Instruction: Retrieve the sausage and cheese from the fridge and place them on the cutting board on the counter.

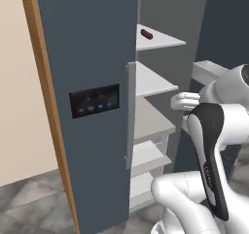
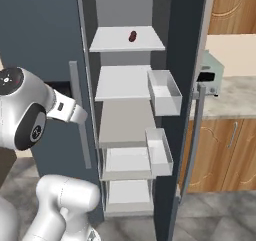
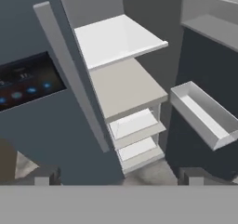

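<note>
Item: tall dark slate-grey two-door fridge point(image 2: 45, 30), right door swung open, pale shelves exposed; left door shut, carrying a black blue-lit panel point(image 1: 94, 101) and a long light-grey vertical handle point(image 1: 130, 114).

Item: short stubby dark red-brown sausage point(image 2: 133, 36). Lies alone on the top pale shelf point(image 2: 112, 44), toward the middle, well back from the front lip.

Item: cheese. Not made out on any shelf visible.

Item: two-finger gripper point(image 3: 119, 175). Fingers stand wide apart, nothing between them. The hand sits in front of the open compartment, at about the level of the middle shelves, looking down toward the beige-grey shelf point(image 3: 125, 86) and the white door bins point(image 3: 204, 116).

Relation: the sausage lies well above the gripper and farther into the fridge, well apart from it.

Step in hand, as judged: reaching for the sausage. Handling notes: raise the hand to the top shelf before advancing, so the fingers clear the lip of the shelf below; keep left of the door bins on the open right door; bring the spread fingers across the sausage's short width, not its ends, since the rounded body may roll; close only once it lies between the pads.

Item: beige-grey mottled stone counter point(image 2: 235, 97), right of the fridge, over brown wooden cabinets point(image 2: 220, 150).
</note>
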You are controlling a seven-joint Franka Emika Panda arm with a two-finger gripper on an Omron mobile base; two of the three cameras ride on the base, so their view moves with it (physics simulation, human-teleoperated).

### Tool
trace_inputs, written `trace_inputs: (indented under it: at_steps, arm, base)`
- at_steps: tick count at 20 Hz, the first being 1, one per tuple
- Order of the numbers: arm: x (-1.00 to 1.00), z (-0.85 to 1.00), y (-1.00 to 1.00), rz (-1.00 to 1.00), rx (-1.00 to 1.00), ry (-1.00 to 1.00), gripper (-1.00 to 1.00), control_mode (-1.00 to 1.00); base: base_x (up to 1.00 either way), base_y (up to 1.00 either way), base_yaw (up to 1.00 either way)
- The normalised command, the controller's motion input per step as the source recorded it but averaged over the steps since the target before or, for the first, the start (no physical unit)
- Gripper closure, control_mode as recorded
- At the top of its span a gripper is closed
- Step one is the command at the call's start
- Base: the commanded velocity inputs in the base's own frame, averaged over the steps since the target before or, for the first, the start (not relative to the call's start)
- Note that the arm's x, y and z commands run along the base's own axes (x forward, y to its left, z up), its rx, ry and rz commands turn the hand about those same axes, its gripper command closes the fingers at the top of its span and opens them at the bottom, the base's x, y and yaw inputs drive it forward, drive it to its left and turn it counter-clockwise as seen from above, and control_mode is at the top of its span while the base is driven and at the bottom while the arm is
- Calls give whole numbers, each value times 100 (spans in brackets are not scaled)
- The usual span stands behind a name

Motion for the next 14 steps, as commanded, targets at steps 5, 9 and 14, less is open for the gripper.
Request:
trace_inputs:
  at_steps: [5, 9, 14]
  arm:
    - [0, 0, 0, 0, 0, 0, -100, 100]
    - [0, 0, 0, 0, 0, 0, -100, 100]
    - [0, 0, 0, 0, 0, 0, -100, 100]
  base:
    - [69, -4, -11]
    - [67, -20, -15]
    - [56, -39, -18]
